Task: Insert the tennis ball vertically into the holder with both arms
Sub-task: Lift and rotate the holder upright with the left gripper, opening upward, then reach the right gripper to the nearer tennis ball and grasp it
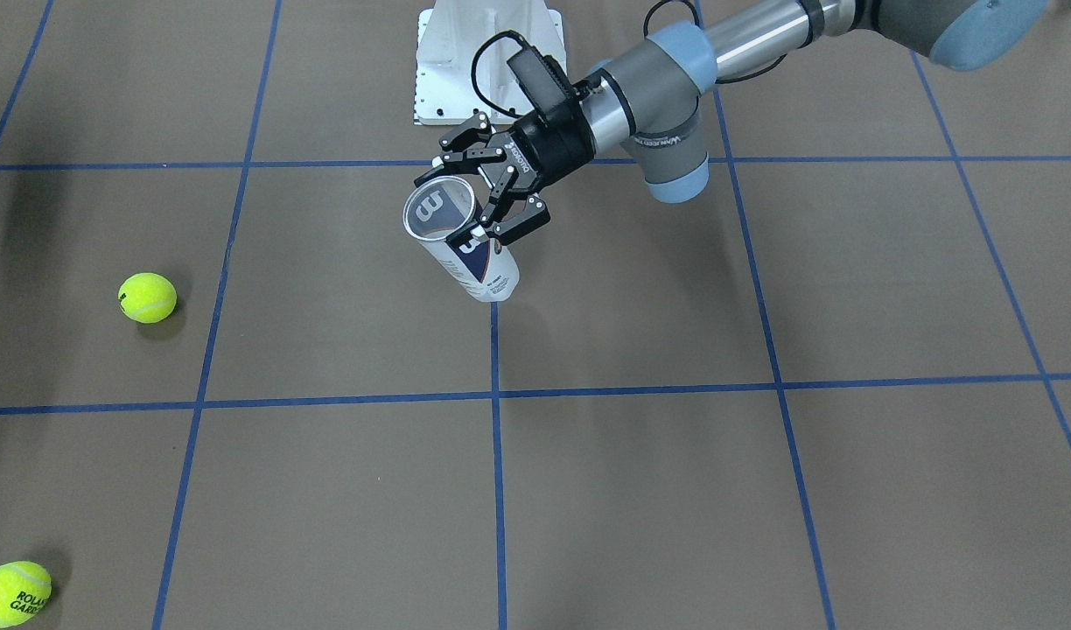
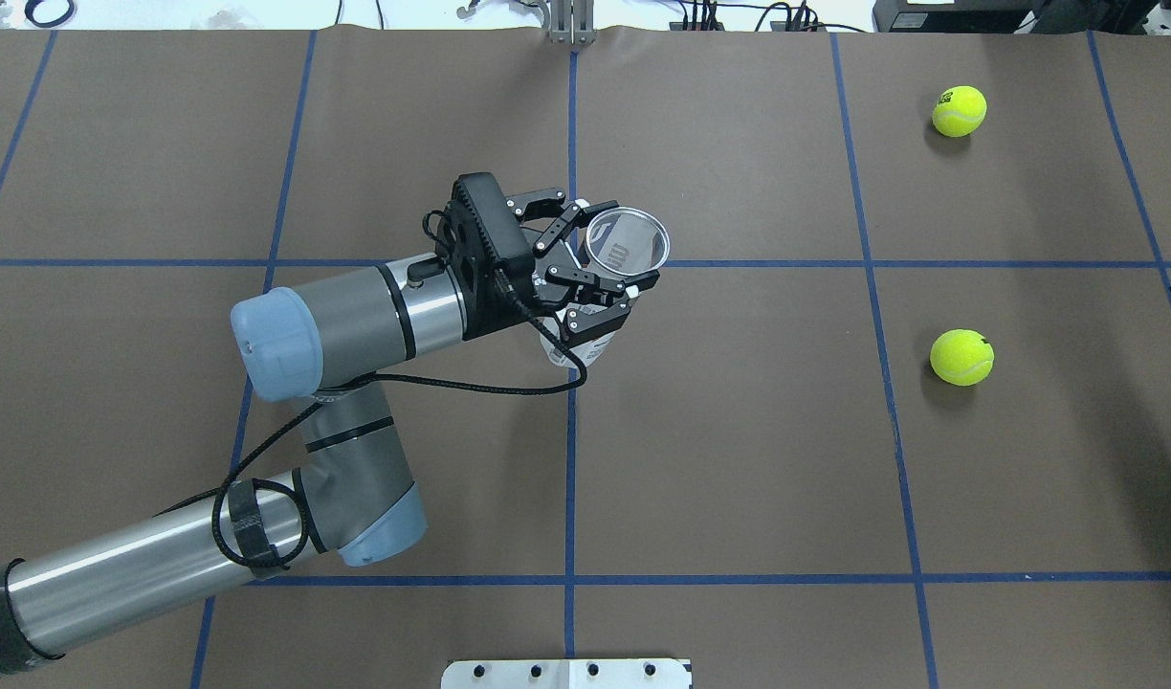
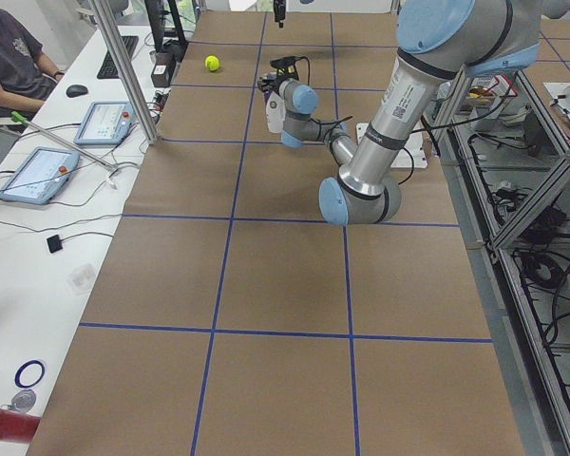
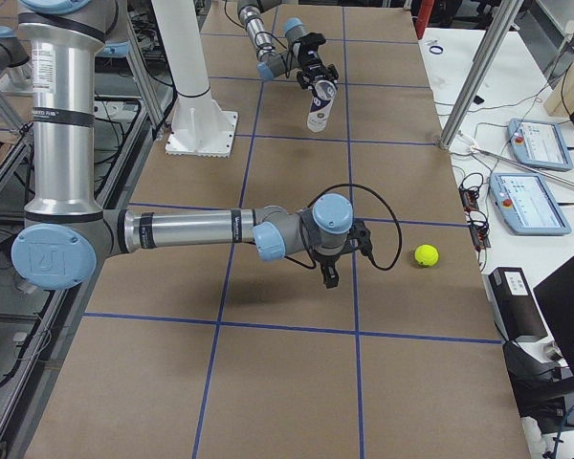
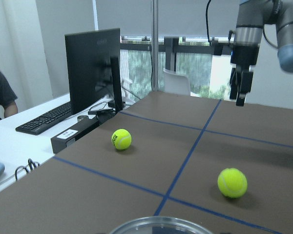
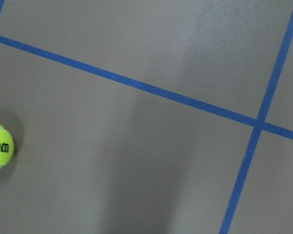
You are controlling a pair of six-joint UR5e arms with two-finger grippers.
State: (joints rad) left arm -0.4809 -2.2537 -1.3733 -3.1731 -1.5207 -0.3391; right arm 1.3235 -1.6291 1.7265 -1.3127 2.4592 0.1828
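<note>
Left tool [image 1: 492, 188] is clamped across the holder [image 1: 470, 254] just under its rim. The holder is tilted, mouth open and free, near desk [image 1: 675, 490] centre; its base hangs clear of the desk. Right tool [image 5: 241, 90] hangs fingers-down w/ nothing in it; it's wide open. Near ball [image 2: 961, 357] and far ball [image 2: 959, 111] lie well apart from the holder. Prob. the holder is light, thin and slick and dents if squeezed. The balls are likely fuzzy and springy: pinch across the middle from above.
</note>
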